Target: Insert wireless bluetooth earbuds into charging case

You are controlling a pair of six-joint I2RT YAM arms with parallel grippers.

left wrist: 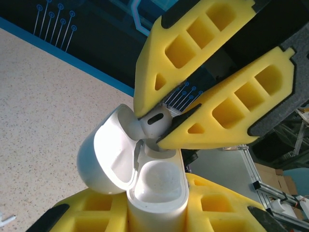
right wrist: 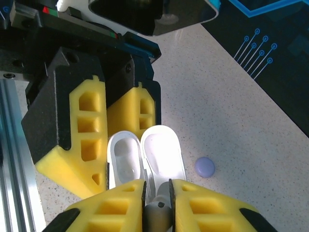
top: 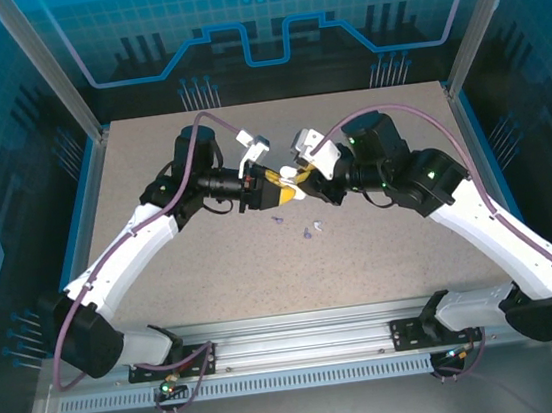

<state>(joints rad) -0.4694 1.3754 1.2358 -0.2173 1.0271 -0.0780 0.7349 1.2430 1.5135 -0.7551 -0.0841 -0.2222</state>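
My left gripper (top: pixel 277 194) is shut on the white charging case (left wrist: pixel 157 193) and holds it above the table, with the lid (left wrist: pixel 104 159) swung open. My right gripper (top: pixel 305 176) meets it from the other side, shut on a whitish earbud (left wrist: pixel 155 123). The earbud's lower end sits at the case's far socket, and the near socket (left wrist: pixel 159 181) is empty. In the right wrist view the earbud (right wrist: pixel 158 212) sits between my yellow pads (right wrist: pixel 120 208), just above the open case (right wrist: pixel 124 159). Another earbud (top: pixel 311 229) lies on the table below the grippers.
In the right wrist view, a round purple spot of lens glare shows over the speckled tabletop (top: pixel 402 251) beside the case. Blue walls surround the table. A metal rail (top: pixel 301 329) runs along the near edge between the arm bases.
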